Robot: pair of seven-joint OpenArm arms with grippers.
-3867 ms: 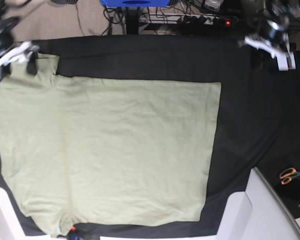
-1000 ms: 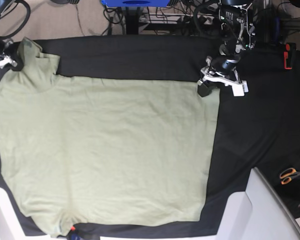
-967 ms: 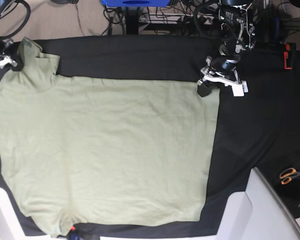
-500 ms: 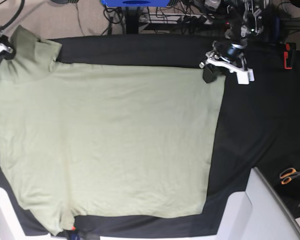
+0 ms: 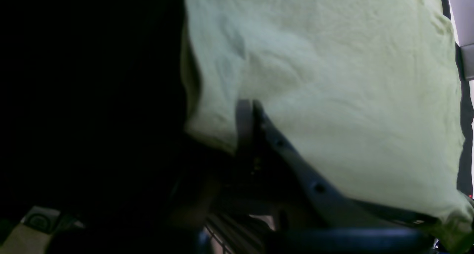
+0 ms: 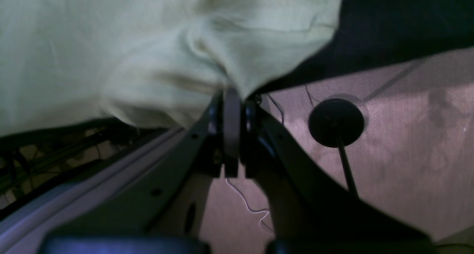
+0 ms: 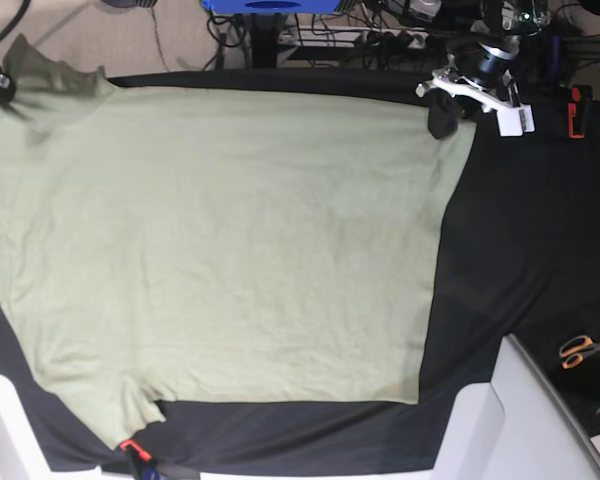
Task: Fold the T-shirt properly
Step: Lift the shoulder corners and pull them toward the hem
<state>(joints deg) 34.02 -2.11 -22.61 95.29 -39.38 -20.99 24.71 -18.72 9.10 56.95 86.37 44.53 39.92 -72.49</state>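
On the black table cloth [image 7: 520, 250] we see the T-shirt [image 7: 220, 240] spread wide, pale sage green, covering most of the surface from the far edge down toward the near one. Its far edge is lifted at two corners. There are no containers for us to report on, only flat things and clutter.

At the far corner on the base view's right, the left gripper [image 7: 443, 122] is clenched on the T-shirt's corner; in the left wrist view its dark fingers [image 5: 246, 128] meet with green fabric bunched around them. At the far corner on the base view's left, the right gripper [image 6: 231, 98] pinches a sleeve edge, its jaws pressed together with cloth gathered into a fold just above them (in the base view only a sliver of this gripper shows at the frame's edge).

The cloth lies bare and dark to the right of the shirt. Near the lower right corner a pair of orange-handled scissors [image 7: 580, 351] rests beside a pale grey panel [image 7: 540, 420]. Beyond the table we make out a blue frame [image 7: 270, 6], a tangle of cables [image 7: 380, 30] and a carpeted floor [image 7: 130, 45]. In the right wrist view a round black base on a thin pole [image 6: 336, 122] stands on that floor.
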